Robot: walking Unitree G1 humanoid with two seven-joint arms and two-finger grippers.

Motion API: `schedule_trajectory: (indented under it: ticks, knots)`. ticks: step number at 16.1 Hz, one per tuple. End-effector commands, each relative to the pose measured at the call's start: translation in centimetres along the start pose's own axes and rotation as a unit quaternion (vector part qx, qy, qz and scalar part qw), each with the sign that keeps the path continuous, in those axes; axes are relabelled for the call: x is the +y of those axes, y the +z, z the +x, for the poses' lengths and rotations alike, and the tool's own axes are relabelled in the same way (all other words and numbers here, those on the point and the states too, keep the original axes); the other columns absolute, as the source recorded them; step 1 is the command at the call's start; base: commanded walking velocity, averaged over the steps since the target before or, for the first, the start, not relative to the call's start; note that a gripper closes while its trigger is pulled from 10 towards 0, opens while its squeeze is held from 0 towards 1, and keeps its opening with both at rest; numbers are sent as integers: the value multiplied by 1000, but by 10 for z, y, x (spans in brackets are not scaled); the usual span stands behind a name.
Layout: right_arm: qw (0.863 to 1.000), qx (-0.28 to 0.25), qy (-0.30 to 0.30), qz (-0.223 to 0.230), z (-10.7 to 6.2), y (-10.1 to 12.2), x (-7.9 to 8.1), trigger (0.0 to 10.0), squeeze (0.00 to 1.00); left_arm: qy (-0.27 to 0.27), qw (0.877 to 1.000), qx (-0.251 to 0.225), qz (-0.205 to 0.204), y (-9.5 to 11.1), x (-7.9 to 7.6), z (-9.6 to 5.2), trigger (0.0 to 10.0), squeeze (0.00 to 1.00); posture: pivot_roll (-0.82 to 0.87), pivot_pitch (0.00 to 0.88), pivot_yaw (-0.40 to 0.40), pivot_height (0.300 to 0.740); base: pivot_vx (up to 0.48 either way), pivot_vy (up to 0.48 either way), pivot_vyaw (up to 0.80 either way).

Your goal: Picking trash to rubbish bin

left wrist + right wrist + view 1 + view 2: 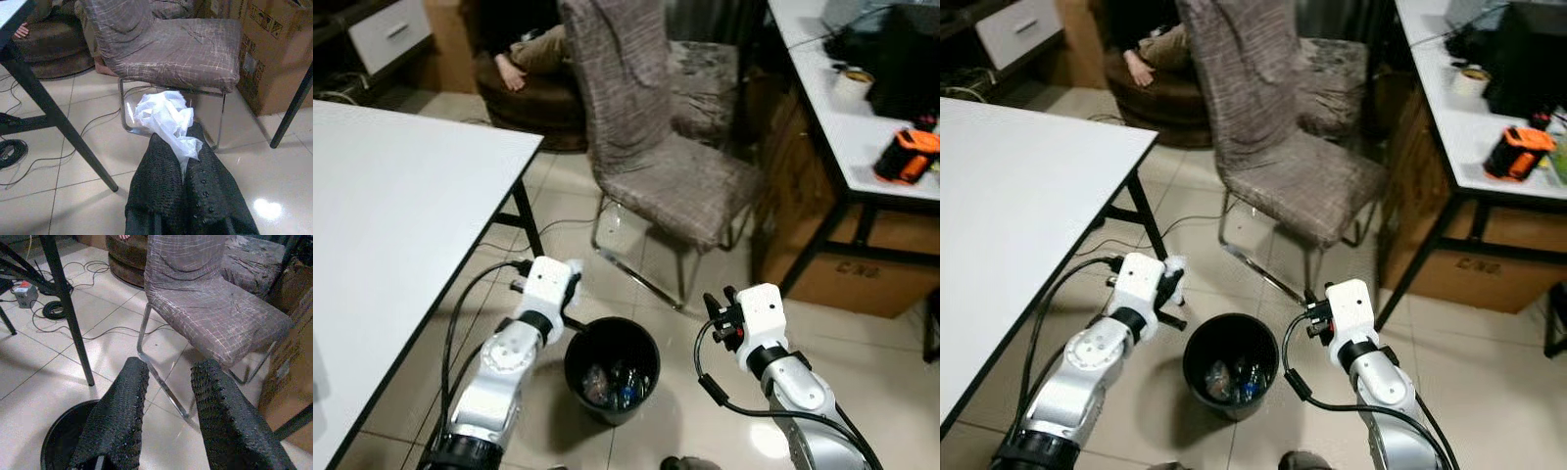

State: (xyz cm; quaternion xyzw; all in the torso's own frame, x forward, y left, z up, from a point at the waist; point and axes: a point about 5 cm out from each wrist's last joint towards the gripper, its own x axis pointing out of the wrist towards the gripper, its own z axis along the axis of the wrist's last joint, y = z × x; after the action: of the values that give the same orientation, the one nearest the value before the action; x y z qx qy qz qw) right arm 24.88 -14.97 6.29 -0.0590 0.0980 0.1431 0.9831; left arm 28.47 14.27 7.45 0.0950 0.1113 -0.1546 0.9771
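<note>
Left wrist view: we record left gripper (pixel 183 161) clenched on crumpled white tissue (pixel 165 117), fingers (pixel 156 186) pressed together.

Landmark: black rubbish bin (pixel 611 368) on tiled floor.
- Left gripper with tissue: just left of bin rim, slightly above it.
- Right gripper (pixel 168 382): right of bin, fingers parted, nothing between them.
- Bin interior: we note trash inside.
- Grey chair (pixel 658 147): beyond bin.
- White table (pixel 391 196): left of bin.

Open tiled floor (pixel 705 343) surrounds the black rubbish bin (pixel 612 367), its mouth unobstructed from above. A white table (pixel 391 225) hems in the left side; a fabric-covered chair (pixel 656 147) and cardboard box (pixel 862 279) stand beyond.
</note>
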Motion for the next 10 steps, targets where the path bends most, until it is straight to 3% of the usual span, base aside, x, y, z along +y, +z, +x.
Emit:
schedule_trajectory:
  ticks: [1,6,10]
  knots:
    - [1000,5,-3,13,-2,-2,-1,10000,0,-5,1000,2,-5,0,4,1,10000,0,-93,135,7,740,0,0,0]
    - [1000,11,19,9,1,-2,4,10000,0,-24,999,19,15,-7,1,8,10000,0,-87,143,-1,740,0,0,0]
    - [994,20,102,17,-3,-2,16,10000,0,-67,997,31,36,-4,-8,32,10000,0,-94,178,14,740,0,0,0]
